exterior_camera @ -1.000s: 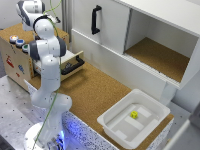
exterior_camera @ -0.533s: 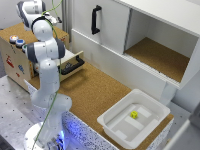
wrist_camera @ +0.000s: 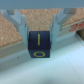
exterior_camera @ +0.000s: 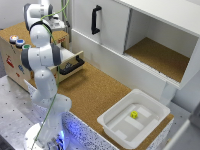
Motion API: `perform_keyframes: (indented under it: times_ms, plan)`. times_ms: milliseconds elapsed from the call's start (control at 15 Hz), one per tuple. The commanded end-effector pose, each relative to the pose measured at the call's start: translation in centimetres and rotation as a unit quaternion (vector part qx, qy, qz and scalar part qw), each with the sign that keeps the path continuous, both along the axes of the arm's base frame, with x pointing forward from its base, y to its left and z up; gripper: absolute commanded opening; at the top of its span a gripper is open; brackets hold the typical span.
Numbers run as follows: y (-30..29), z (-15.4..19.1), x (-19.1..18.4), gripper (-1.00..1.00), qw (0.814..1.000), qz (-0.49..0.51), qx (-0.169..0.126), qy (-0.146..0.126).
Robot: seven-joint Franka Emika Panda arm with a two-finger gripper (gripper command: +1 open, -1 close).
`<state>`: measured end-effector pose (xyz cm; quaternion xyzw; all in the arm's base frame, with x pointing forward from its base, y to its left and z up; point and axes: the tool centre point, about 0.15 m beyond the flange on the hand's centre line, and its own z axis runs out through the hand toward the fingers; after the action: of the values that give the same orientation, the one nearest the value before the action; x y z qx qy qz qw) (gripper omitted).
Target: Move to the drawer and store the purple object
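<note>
The hand point(wrist_camera: 39, 34) is pinching the purple object point(wrist_camera: 38, 45) between its fingers, hanging above the open drawer point(exterior_camera: 74, 65); carrying looks done, with lowering and releasing inside remaining

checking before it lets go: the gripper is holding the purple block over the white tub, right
Not quite. The wrist view shows the gripper holding the purple block over the whitish inside of the drawer, not the white tub, which sits apart in the exterior view.
</note>
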<state>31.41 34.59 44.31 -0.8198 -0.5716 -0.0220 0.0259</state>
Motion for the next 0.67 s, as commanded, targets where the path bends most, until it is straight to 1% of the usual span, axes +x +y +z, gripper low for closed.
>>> perform_keyframes:
  times_ms: [0, 67, 133, 200, 267, 400, 600]
  plan:
    - [-2.9, -5.7, -0.1, -1.00, 0.996, 0.042, 0.067, -0.029]
    - [-2.6, -6.5, 0.4, -1.00, 0.997, 0.039, 0.063, -0.034]
    - [-2.2, -7.8, 1.2, -1.00, 0.997, 0.036, 0.053, -0.036]
    - [-2.1, -8.8, 1.8, -1.00, 0.998, 0.036, 0.042, -0.027]
    - [-1.9, -9.8, 2.2, -1.00, 0.998, 0.038, 0.029, -0.029]
    - [-1.5, -11.4, 2.6, -1.00, 0.999, 0.037, 0.016, -0.029]
    - [-0.9, -12.8, 2.8, -1.00, 0.999, 0.044, -0.007, -0.024]
